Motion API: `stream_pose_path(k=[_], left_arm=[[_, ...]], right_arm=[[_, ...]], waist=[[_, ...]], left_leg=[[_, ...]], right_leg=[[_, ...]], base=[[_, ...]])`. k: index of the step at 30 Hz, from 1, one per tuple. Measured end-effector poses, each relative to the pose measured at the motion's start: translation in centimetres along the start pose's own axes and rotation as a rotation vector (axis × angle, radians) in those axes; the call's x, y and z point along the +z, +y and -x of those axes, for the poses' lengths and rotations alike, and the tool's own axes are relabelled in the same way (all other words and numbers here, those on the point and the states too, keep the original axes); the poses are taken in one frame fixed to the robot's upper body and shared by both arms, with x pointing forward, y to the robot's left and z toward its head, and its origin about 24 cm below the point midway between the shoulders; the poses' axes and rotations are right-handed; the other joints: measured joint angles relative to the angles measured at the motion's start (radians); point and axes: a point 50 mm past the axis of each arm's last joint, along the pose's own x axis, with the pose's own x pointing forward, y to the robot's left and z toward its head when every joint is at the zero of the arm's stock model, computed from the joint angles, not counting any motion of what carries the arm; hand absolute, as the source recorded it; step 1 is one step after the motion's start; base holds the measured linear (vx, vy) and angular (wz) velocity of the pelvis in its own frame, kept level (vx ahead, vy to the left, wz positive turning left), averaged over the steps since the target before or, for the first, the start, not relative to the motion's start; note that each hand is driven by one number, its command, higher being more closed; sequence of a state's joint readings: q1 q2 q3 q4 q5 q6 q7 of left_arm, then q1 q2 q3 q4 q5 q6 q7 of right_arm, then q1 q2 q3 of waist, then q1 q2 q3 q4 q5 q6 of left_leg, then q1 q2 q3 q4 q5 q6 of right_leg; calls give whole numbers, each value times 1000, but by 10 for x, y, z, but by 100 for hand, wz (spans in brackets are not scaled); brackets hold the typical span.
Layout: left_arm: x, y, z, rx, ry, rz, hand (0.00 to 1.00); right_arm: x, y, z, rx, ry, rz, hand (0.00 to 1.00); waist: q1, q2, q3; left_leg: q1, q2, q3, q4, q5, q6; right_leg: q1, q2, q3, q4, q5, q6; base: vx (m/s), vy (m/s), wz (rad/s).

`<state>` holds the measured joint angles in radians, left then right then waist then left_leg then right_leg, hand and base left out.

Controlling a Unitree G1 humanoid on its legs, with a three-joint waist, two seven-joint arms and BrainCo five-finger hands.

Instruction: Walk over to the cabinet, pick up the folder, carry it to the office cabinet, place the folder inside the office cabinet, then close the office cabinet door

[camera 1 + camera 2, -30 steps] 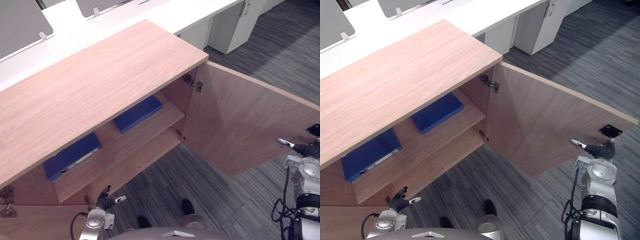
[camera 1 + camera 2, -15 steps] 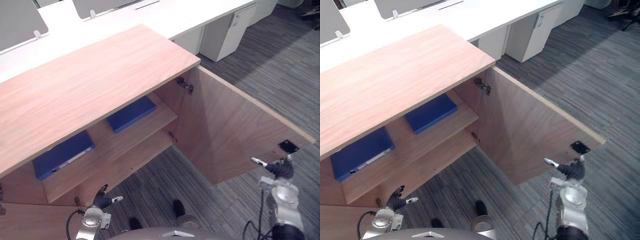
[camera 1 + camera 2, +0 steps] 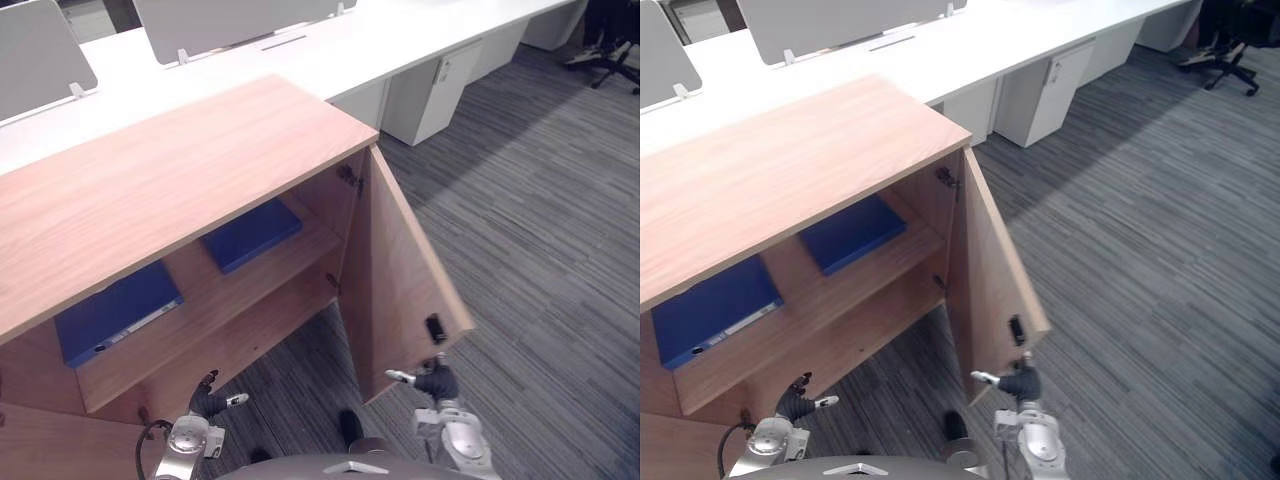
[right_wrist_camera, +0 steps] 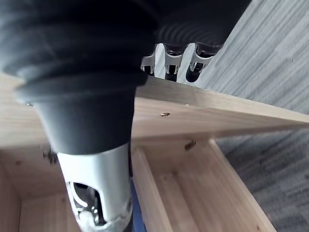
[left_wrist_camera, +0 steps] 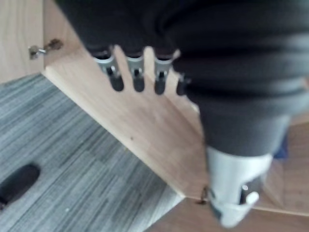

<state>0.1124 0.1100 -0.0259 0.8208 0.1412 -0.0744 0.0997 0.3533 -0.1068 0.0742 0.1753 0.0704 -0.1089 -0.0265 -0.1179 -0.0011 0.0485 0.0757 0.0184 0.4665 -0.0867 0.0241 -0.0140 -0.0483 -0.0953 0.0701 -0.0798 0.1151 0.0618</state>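
On the shelf (image 3: 305, 240) inside the cabinet (image 3: 180, 170) lie two blue folders: a thick folder (image 3: 118, 312) toward the cabinet's left end and a flat folder (image 3: 250, 233) nearer its middle. Which of them the task means I cannot tell, but both are inside, so I judge that only the two doors are left to close. The right door stands part-way open, hung on hinges at the cabinet's right end. The right robot hand (image 3: 435, 382) is at the door's free edge, just beside a small black catch (image 3: 434, 327). Its fingers (image 4: 171, 63) are stretched out, seem to touch the door's edge, and hold nothing. The left robot hand (image 3: 208, 402) hangs low before the cabinet's left part, its fingers (image 5: 137, 79) straight and empty. The door is a stiff wooden board that should turn easily on its hinges. I think it is best pushed flat at the free edge, far from the hinges, and slowly, so that it does not bounce back. The folders look stiff, smooth and rather light. The head views give the whole cabinet and the door's angle, but the fingers are very small there. The right wrist view shows the fingertips at the door's edge with the cabinet's inside beyond it, and the left wrist view shows the empty fingers above a wooden board.
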Motion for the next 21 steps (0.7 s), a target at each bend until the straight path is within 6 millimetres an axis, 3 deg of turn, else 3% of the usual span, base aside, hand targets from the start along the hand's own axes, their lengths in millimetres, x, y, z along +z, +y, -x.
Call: stream_pose_path(k=[3,6,14,21], left_arm=[[-10,-10,4,-26,38,0,0],[-16,-9,6,-23,54,-1,0],[-23,-9,9,-22,75,-1,0],[-30,-10,11,-27,105,-20,0]], right_arm=[[-7,19,0,60,24,-22,0],[-15,21,-1,59,55,14,0],[-63,-16,1,-58,286,231,0],[-84,-23,4,-61,411,294,0]], waist=[[16,-4,-14],[34,-13,-19],[62,-26,-25],[76,-25,-24]], left_leg=[[7,-1,-3,0,0,0],[11,-2,-7,0,-1,1],[3,-7,-44,0,-4,6],[6,-8,-94,0,-3,6]], right_leg=[[7,0,-3,10,-6,-8],[13,-2,-8,13,-10,-14],[18,-10,-45,24,-29,-19],[49,-17,-94,26,-49,7]], base=[[-22,-21,5],[-11,-17,6],[3,-13,11],[18,-28,23]])
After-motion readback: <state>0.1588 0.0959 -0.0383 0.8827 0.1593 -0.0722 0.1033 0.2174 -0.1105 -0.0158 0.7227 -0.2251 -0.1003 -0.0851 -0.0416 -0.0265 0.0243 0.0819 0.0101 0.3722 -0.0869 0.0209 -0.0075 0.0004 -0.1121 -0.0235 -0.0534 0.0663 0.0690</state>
